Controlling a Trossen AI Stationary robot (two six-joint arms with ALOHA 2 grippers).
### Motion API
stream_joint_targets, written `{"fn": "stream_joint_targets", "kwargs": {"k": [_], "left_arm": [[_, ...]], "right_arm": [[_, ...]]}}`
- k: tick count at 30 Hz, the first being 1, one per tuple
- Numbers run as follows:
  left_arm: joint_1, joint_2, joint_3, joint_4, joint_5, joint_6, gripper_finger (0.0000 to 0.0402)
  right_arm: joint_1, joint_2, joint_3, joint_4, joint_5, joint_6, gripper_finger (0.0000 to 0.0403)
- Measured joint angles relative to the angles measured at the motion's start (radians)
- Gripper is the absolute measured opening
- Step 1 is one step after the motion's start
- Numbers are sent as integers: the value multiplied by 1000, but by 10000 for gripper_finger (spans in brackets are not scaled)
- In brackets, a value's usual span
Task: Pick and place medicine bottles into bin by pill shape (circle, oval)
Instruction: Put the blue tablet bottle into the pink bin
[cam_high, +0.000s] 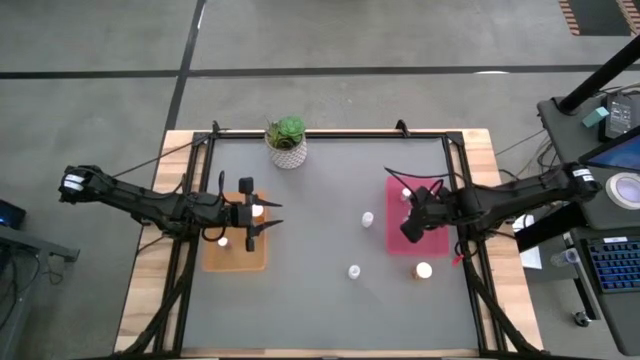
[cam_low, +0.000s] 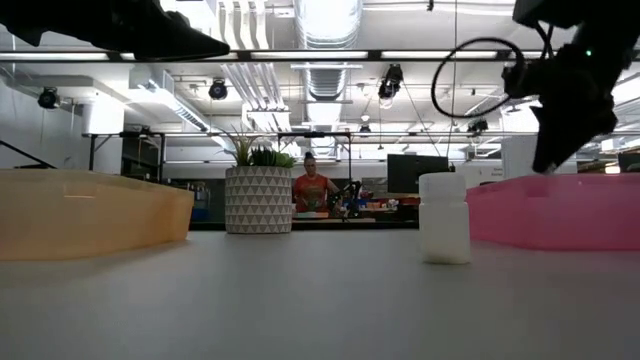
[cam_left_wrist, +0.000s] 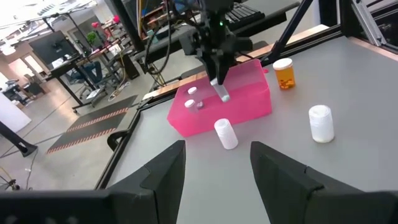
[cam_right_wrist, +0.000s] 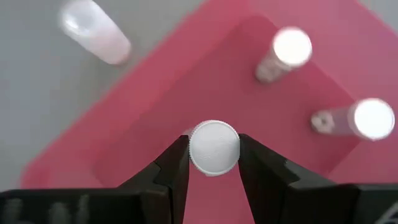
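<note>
My right gripper (cam_right_wrist: 213, 163) is over the pink bin (cam_high: 432, 238), shut on a slim whitish bottle (cam_left_wrist: 221, 93). Two slim bottles (cam_right_wrist: 283, 53) (cam_right_wrist: 360, 118) lie in that bin. My left gripper (cam_left_wrist: 217, 168) is open and empty above the orange bin (cam_high: 235, 255), which holds two bottles (cam_high: 257, 211) (cam_high: 223, 241). On the grey table, one whitish bottle (cam_high: 368, 218) stands upright. Another whitish bottle (cam_high: 354, 271) and an orange-bodied one (cam_high: 424, 270) stand upright. My right gripper pinches the slim bottle just below its white cap (cam_right_wrist: 194, 149) between its two fingers. The fingers come from above and point down. The bottle hangs below them, a little tilted, clear above the pink bin's floor.
A potted green plant (cam_high: 287, 140) stands at the table's far edge, in the middle. A desk with a keyboard and other gear (cam_high: 610, 250) stands beyond the table's right edge. A person (cam_low: 312, 188) is far off in the room behind.
</note>
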Motion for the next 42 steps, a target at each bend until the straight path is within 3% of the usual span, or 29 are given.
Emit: {"fn": "stream_joint_targets", "kwargs": {"k": [17,42], "left_arm": [[1,0,-11,2,-27,1,167],[1,0,-11,3,-27,1,167]], "right_arm": [[0,127,-41,15,7,20,123],[0,122,-42,20,0,1,127]]}}
